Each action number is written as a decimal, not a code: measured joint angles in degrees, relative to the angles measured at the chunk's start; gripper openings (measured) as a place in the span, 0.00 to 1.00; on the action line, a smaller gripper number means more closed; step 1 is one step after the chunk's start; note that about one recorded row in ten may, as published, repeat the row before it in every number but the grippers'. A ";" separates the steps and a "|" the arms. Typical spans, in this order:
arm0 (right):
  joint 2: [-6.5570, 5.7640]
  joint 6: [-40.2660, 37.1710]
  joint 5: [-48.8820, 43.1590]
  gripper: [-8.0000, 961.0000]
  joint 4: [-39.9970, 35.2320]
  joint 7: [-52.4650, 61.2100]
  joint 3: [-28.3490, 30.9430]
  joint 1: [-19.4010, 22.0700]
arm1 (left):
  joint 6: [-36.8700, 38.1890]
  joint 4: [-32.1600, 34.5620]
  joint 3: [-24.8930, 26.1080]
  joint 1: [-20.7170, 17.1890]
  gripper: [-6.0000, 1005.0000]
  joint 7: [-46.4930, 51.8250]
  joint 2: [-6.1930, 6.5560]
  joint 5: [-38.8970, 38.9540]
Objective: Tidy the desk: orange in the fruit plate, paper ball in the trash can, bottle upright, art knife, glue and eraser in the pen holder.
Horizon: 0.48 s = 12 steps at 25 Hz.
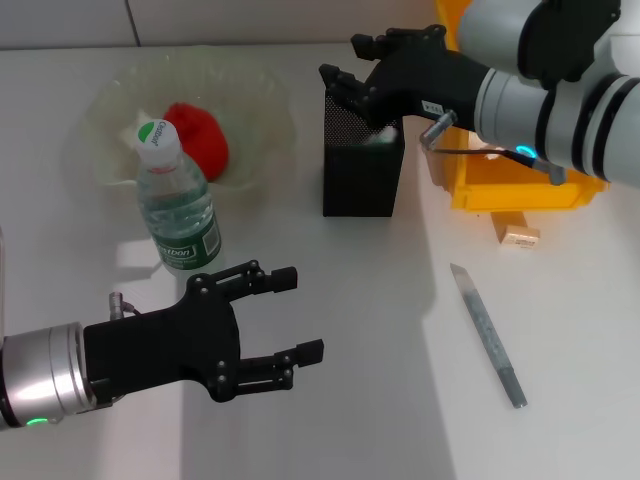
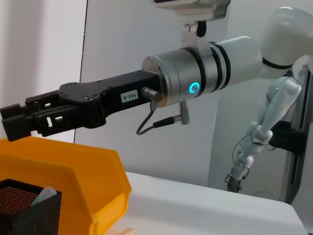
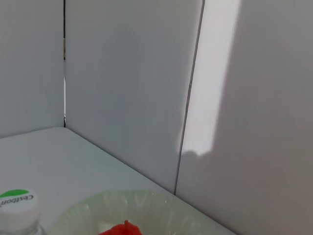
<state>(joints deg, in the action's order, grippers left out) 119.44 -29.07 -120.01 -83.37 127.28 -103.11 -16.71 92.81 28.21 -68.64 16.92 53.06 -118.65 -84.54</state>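
Note:
The orange (image 1: 197, 136) lies in the pale-green fruit plate (image 1: 262, 95) at the back left, with a small white lump (image 1: 136, 126) beside it. In front of the plate the bottle (image 1: 177, 205) stands upright. My right gripper (image 1: 350, 60) hangs partly open and empty just above the black mesh pen holder (image 1: 360, 175), where a pale item (image 1: 381, 135) pokes up. The tan eraser (image 1: 518, 232) and the grey art knife (image 1: 489, 335) lie on the table to the right. My left gripper (image 1: 298, 314) is open and empty near the front, just ahead of the bottle.
The orange-yellow trash can (image 1: 505, 185) stands to the right of the pen holder, under my right forearm. The left wrist view shows the trash can (image 2: 73, 171), the pen holder (image 2: 27, 210) and the right gripper (image 2: 14, 122) over them. White walls close the back.

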 joint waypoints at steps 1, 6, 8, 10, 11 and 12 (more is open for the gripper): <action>0.01 -0.61 0.06 0.30 -1.06 0.05 0.20 0.82 | 0.00 0.00 -0.01 -0.01 0.80 -0.03 0.00 0.00; 0.07 -8.24 0.21 0.47 -7.90 3.93 4.35 4.27 | 0.01 0.00 -0.09 -0.04 0.80 -0.10 0.00 0.00; 0.08 -13.90 0.18 0.56 -10.10 6.93 8.07 4.56 | 0.01 0.00 -0.16 -0.04 0.80 -0.12 -0.01 0.00; -0.02 -20.84 -0.20 0.63 -12.23 11.11 12.71 4.34 | 0.02 0.00 -0.25 -0.05 0.80 -0.13 0.00 -0.01; -0.02 -20.84 -0.20 0.67 -12.23 11.11 12.71 4.34 | 0.02 0.00 -0.25 -0.05 0.80 -0.13 0.00 -0.01; -0.05 -24.34 -0.55 0.71 -13.06 12.99 14.92 4.19 | 0.03 0.00 -0.27 -0.04 0.80 -0.13 0.00 -0.01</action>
<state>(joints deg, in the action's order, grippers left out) 119.38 -53.41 -120.55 -96.44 140.27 -88.20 -12.52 92.84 28.22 -68.91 16.87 52.93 -118.65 -84.55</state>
